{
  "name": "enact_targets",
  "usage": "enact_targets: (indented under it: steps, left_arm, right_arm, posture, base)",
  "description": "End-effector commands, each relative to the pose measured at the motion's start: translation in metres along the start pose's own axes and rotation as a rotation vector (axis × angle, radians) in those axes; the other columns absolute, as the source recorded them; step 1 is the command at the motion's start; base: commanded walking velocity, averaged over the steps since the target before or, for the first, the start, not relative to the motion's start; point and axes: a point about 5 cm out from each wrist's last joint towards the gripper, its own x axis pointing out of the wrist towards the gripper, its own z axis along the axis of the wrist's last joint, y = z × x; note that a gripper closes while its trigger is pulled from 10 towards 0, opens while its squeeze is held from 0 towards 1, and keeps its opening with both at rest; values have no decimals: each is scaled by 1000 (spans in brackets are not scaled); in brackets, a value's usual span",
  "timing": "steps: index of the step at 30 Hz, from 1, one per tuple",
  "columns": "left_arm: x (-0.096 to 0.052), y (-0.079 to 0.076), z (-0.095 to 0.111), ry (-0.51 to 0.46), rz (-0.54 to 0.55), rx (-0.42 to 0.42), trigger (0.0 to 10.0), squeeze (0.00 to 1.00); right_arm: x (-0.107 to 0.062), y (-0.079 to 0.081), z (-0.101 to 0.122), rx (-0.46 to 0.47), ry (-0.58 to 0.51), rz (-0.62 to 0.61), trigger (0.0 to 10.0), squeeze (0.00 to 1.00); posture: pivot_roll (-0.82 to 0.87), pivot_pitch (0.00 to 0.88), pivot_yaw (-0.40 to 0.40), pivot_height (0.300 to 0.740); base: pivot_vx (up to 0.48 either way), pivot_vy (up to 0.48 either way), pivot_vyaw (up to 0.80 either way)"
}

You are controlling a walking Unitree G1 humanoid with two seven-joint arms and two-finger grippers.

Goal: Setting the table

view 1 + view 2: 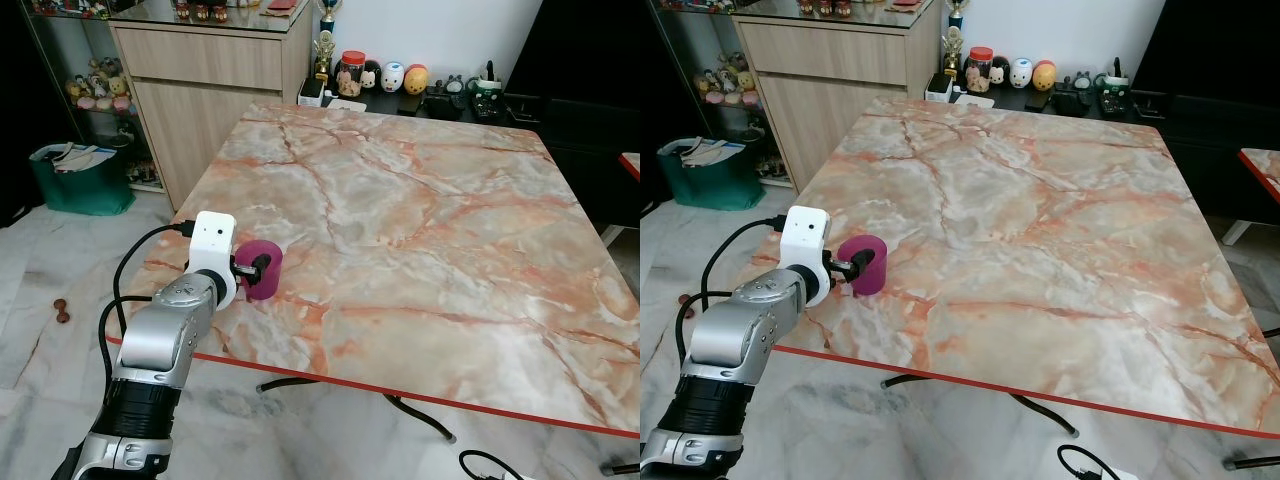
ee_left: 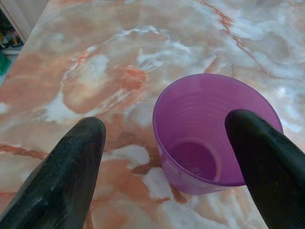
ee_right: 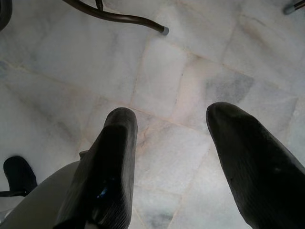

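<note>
A purple plastic cup point(image 1: 266, 270) stands upright and empty on the marble table point(image 1: 420, 200), near its front left corner. My left gripper point(image 1: 251, 267) is at the cup and open. In the left wrist view one finger point(image 2: 267, 162) sits at the cup's point(image 2: 205, 124) near rim, seemingly just inside it, and the other finger point(image 2: 71, 171) is well clear beside it over the tabletop. My right gripper point(image 3: 172, 112) hangs open over the white floor tiles with nothing in it.
The table's red front edge point(image 1: 400, 395) runs just below the cup. A wooden cabinet point(image 1: 210, 60) and a green bag point(image 1: 80, 180) stand at the far left. Jars and figurines point(image 1: 390, 78) line a low dark shelf behind the table. A table leg point(image 3: 124, 19) crosses the floor.
</note>
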Motion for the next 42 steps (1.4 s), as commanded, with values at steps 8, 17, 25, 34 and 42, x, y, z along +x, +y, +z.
enact_targets:
  steps: [8,17,25,34,42]
  left_arm:
    - [6,-4,-1,3,12,27,1922,0]
    - [8,-5,-3,4,11,26,39,0]
    - [8,-5,-5,4,3,31,0,0]
    - [7,-5,0,-19,2,34,0,0]
    - [7,-10,5,-33,-21,43,0,0]
  right_arm:
    - [-1,1,-3,0,2,6,10000,0]
    - [-1,2,-3,-3,3,9,10000,0]
    - [-1,2,-4,-17,7,19,10000,0]
    - [-1,0,-4,-23,8,15,10000,0]
    - [-1,0,-4,-27,5,14,10000,0]
  posture:
    - [133,0,-64,740]
    - [130,0,-63,740]
    - [131,0,-64,740]
    - [133,0,-68,740]
    - [132,0,-71,740]
  base:
    - [0,0,0]
    - [0,0,0]
    - [0,0,0]
    - [0,0,0]
    - [0,0,0]
